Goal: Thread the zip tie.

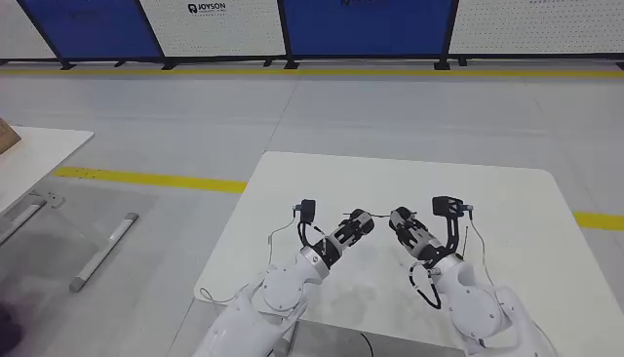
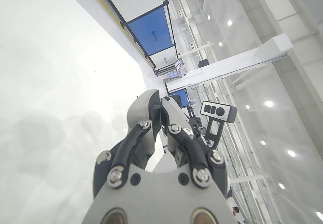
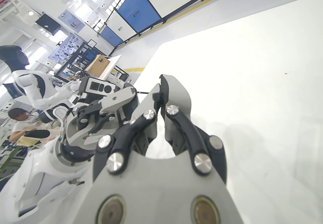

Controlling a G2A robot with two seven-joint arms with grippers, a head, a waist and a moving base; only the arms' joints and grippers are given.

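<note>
Above the white rectangular table (image 1: 487,191), the thin black plastic zip tie (image 3: 144,93) shows as a fine line in the top view. It is held straight between the closed pads of the left gripper (image 1: 362,222) and right gripper (image 1: 399,219), not threaded into a loop.

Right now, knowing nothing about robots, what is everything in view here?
thin black zip tie: one, black, spanning between the two gripper tips.
white rectangular table: one, white, beneath both arms.
second white table: one, white, off to the side, brown cardboard box at its edge.
yellow floor stripes: two, yellow, across the grey floor.
blue and white wall panels: several, along the far side.
left gripper: one, grey and black, shut on the zip tie.
right gripper: one, grey and black, shut on the zip tie.
</note>
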